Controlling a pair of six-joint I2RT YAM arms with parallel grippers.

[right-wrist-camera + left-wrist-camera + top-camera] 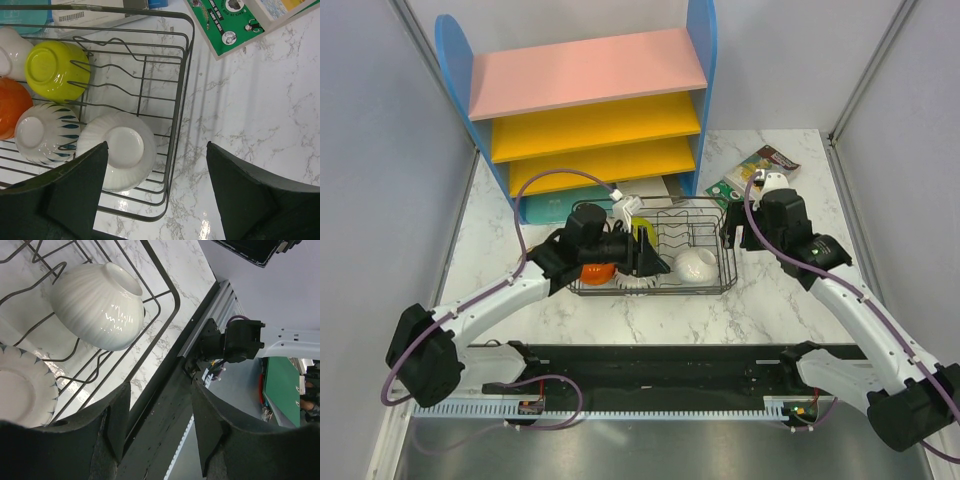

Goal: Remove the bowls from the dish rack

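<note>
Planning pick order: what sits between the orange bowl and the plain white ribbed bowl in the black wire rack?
An upside-down white bowl with dark teal spikes, shown in the right wrist view.

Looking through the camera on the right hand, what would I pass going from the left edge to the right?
orange bowl → blue-patterned bowl → plain white bowl → dish rack, its right wall → green packet

We read no word for certain: the green packet (216, 34) carries small white print beside round pictures, too fine to make out, and the white label (73, 17) beyond the dish rack (145, 90) shows only a barcode
</note>
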